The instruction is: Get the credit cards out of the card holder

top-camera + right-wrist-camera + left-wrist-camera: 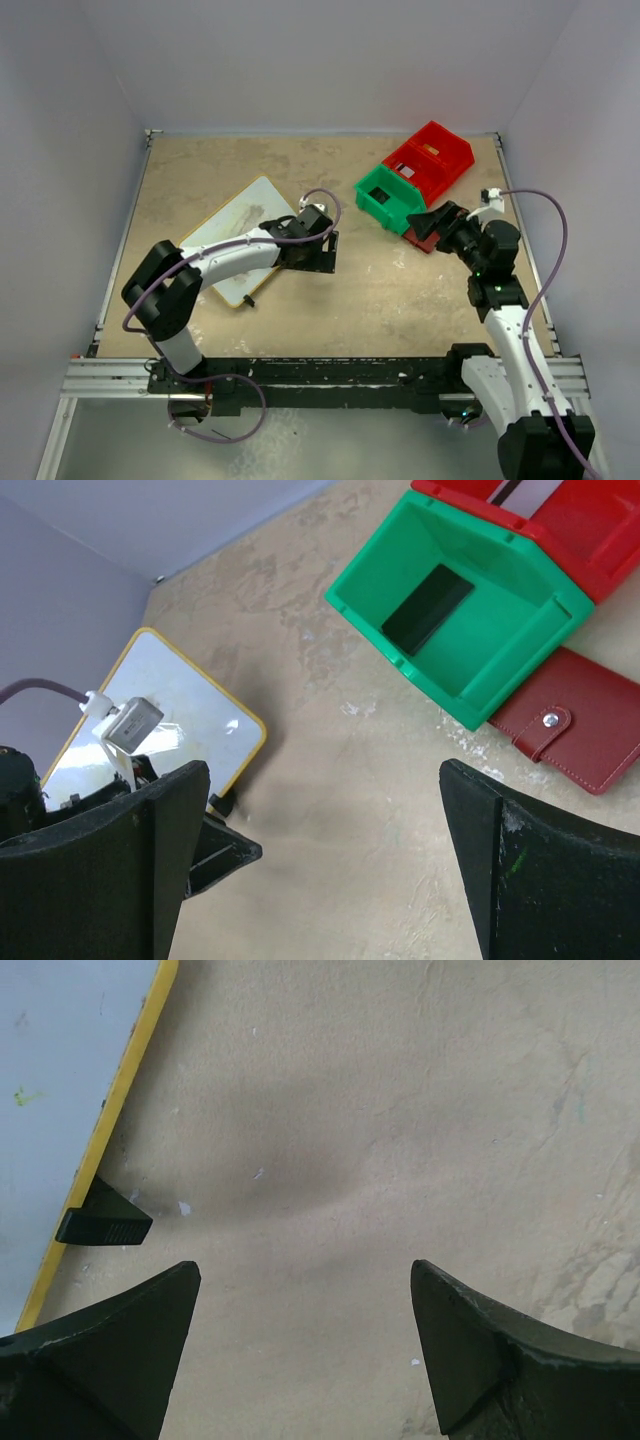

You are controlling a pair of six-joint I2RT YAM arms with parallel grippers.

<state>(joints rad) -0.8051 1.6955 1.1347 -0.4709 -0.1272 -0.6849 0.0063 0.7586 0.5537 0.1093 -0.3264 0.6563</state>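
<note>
The card holder is seen shut and flat on the desk, against the green bin, with its snap tab laid over the cover. From above it is largely hidden by the right arm. A black card is shown plainly in the green bin by the right wrist view. The desk is mottled beige and walled in pale lilac. The left fingers are held apart beside the white board; the right fingers are likewise apart.
</note>
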